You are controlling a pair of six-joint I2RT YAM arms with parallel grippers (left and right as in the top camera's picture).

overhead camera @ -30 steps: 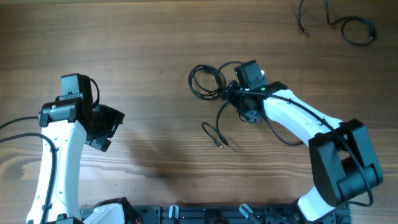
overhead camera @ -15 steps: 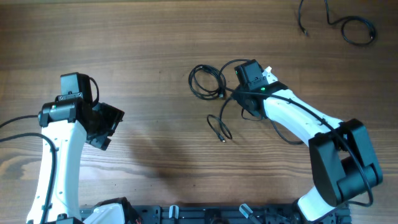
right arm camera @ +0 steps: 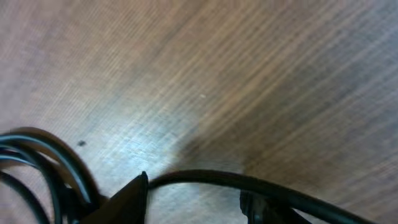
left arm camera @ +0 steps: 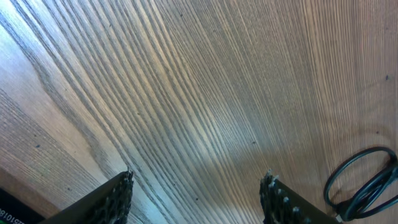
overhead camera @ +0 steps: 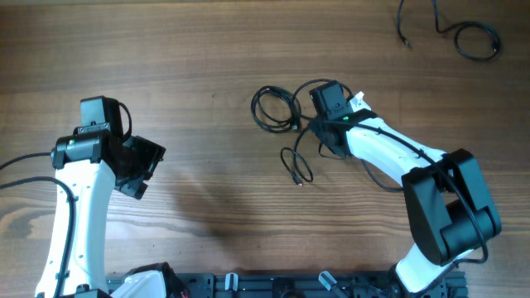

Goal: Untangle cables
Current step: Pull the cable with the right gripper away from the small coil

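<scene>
Right gripper (overhead camera: 321,131): fingertips stand apart in the right wrist view (right arm camera: 194,202), jaws parted, with one black strand (right arm camera: 205,177) running across the gap just past the tips; the blur hides whether it touches either pad. Cables, main tangle (overhead camera: 276,108): several thin black loops lying flat on the wooden table (overhead camera: 166,58), just left of the right gripper and reaching up to it; part of this coil shows at the left edge of the right wrist view (right arm camera: 37,162). Trailing strand (overhead camera: 296,164): leaves the right gripper downward, forms one small narrow loop and ends in a small plug (overhead camera: 299,181) on the table. Separate cable (overhead camera: 468,37): one curling cord with a round loop, well apart from the right gripper, toward the far right corner. Left gripper (overhead camera: 145,174): well to the left of the right gripper, jaws wide apart and holding nothing, over bare wood (left arm camera: 196,186); its wrist view catches one black cable loop (left arm camera: 364,183) at the lower right corner.
</scene>
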